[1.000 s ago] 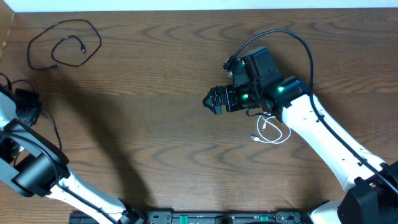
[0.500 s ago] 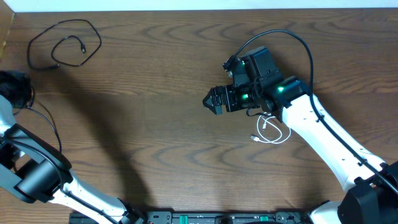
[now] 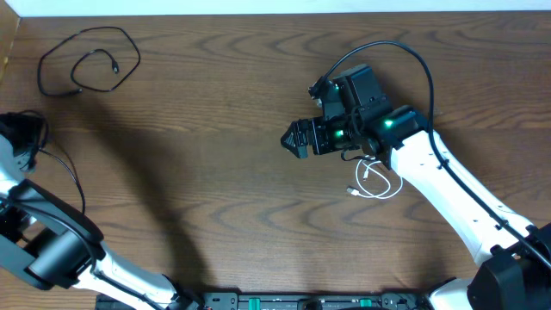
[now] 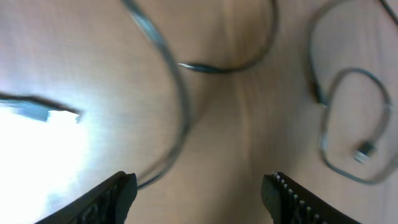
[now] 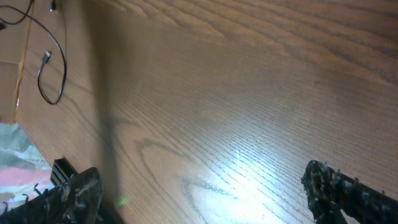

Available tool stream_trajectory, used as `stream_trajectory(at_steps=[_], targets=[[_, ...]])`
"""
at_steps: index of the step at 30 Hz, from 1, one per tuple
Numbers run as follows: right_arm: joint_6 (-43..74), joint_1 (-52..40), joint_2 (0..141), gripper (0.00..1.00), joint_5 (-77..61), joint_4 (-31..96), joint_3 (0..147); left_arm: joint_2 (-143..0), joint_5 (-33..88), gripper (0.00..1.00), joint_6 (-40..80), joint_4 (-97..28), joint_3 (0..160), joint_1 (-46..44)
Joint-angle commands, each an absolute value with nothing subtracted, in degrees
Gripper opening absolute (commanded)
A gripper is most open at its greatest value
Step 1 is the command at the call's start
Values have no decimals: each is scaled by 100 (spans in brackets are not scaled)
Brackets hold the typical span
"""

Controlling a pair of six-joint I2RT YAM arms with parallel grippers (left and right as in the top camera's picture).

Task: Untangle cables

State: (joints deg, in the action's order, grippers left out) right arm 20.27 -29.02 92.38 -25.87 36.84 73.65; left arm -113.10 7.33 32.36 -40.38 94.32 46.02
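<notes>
Overhead: on the wooden worktop [image 3: 215, 103], black cable [image 3: 86, 60] in loose loops at the far left corner. White cable [image 3: 376, 182] coiled just beside the right arm, behind the right gripper [image 3: 295, 138].

Left wrist, blurred: left gripper [image 4: 199, 193] with jaws spread, pinching nothing. Looped black cable ahead at right, second black cable [image 4: 177, 106] curving down near the left finger.

Right wrist: jaws spread wide over bare wood, black cable far off at upper left.

A robotics lab station is being indicated: a wood-grain counter [image 3: 215, 172] is being worked from both sides by a white-and-black left arm [image 3: 112, 263] and right arm [image 3: 448, 185], green status lights [image 3: 387, 123] are glowing, and a black equipment rail [image 3: 284, 301] is mounted along the near edge.
</notes>
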Motion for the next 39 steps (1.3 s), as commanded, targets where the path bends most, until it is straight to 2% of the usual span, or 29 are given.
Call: stream_trajectory(at_steps=[1,2,6,10,16,25,30,39], targets=[[1920,-2936,9207,99,-2558,3682,7411,-11209,-213,70,3107,-4176,9356,4615],[1920,-2936,9205,99,-2558,3682,7411,-11233,-215,69,3079,-4176,9275,4615],[1920,-2936,9207,99,-2561,3682,7411,-11362,-213,57,2974,-3979,8908,4617],[1920,-2936,9207,99,-2561,3706,7411,-11500,-80,56,2891,-3682,8715,4615],[1920,-2936,9207,99,-2556,3662,7411,-11574,886,55,2613,-3151,8715,4615],[1922,-2936,9207,99,-2451,3612,7411,-11585,895,55,2399,-2919,8617,4615],[1922,-2936,9207,99,-2453,3623,7411,-11585,484,48,2290,-2886,8490,4617],[1920,-2936,9207,99,-2449,3621,7411,-11587,491,46,2292,-2897,8453,4615]])
